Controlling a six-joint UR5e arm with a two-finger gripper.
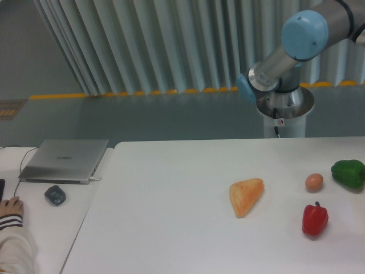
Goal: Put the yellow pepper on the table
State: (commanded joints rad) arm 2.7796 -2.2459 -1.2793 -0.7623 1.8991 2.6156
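Observation:
The yellow pepper is out of view. The white table [171, 222] fills the lower part of the camera view. Only the arm's base [284, 111] and a grey link with blue joint caps [305, 34] show at the upper right, behind the table's far edge. The arm runs off the right edge of the frame, and my gripper is not in view.
On the table's right side lie an orange wedge-shaped piece [246, 196], a brown egg [313, 182], a red pepper [315, 219] and a green pepper [348, 173]. At left, a smaller desk holds a grey laptop [65, 160], a mouse [55, 195] and a person's hand [10, 206].

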